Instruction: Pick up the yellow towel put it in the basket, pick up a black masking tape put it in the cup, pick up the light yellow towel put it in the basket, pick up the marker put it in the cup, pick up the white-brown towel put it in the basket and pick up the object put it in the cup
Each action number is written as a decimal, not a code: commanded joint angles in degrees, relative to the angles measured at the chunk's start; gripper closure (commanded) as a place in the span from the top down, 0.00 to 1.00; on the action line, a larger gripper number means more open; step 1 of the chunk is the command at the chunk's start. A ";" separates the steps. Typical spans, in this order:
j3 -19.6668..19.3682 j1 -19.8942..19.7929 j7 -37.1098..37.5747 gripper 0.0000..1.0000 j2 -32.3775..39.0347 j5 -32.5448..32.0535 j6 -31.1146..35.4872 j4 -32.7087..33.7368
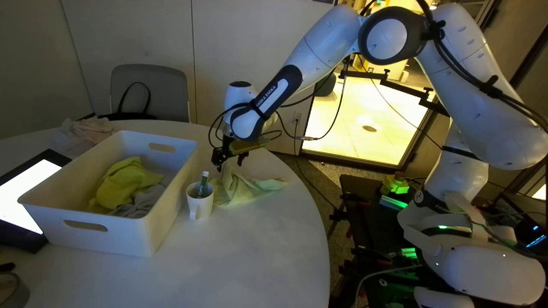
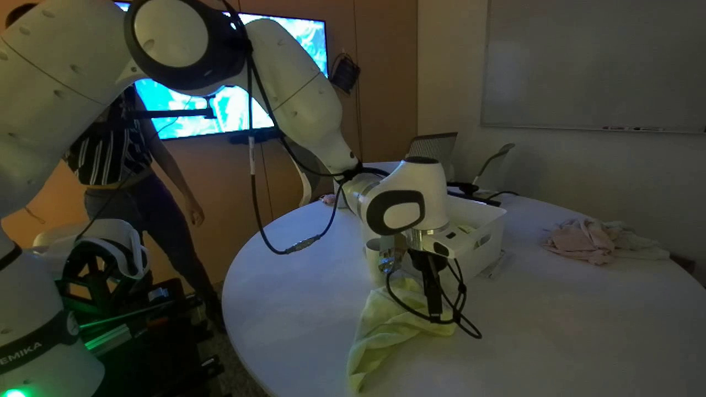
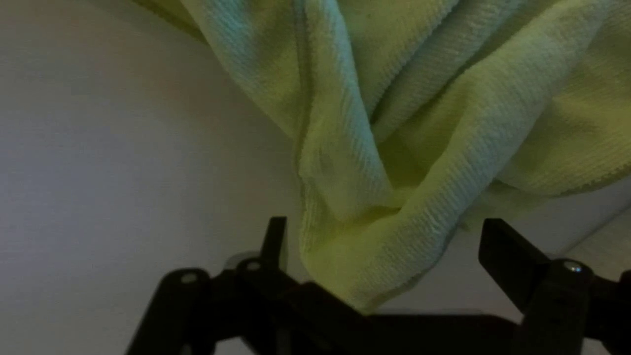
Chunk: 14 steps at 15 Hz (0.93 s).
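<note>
The light yellow towel (image 1: 246, 188) lies crumpled on the table beside the cup (image 1: 199, 209), also visible in an exterior view as a towel (image 2: 386, 325). Above it my gripper (image 1: 230, 163) stands open. In the wrist view a fold of the towel (image 3: 365, 256) lies between the gripper's (image 3: 385, 241) spread fingers, not clamped. The marker (image 1: 203, 184) stands tilted in the cup. Inside the basket (image 1: 107, 237) are the yellow towel (image 1: 124, 182) and a grey cloth (image 1: 141, 201). I cannot tell which cloth is the white-brown towel. The black masking tape is hidden or out of view.
Left of the basket lies a lit screen (image 1: 25, 192). A pinkish-white cloth heap (image 2: 595, 240) rests on the round table (image 1: 248, 256). A dark rounded thing (image 1: 19, 293) sits at the near left edge. A person (image 2: 149, 182) stands behind the arm.
</note>
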 commanded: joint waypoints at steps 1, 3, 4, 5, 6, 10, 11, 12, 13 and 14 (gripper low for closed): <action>-2.04 1.58 -3.27 0.93 0.83 2.75 -2.25 2.20; -1.91 1.45 -4.34 0.76 1.22 3.26 -2.75 2.72; -1.55 1.22 -5.11 0.69 1.52 3.54 -3.28 3.10; -1.12 0.95 -6.05 0.67 1.75 3.85 -3.75 3.38; -0.87 0.86 -6.83 0.56 1.99 4.07 -4.20 3.64; -0.30 0.73 -9.17 0.23 2.80 4.65 -5.94 4.58; -0.09 0.61 -9.67 0.15 2.68 5.00 -6.23 4.56; 0.30 0.33 -10.31 0.08 2.52 5.44 -6.36 4.54; 0.61 0.11 -10.62 0.02 2.07 6.09 -6.23 4.33; 0.84 -0.01 -11.25 0.00 1.71 6.54 -5.98 4.12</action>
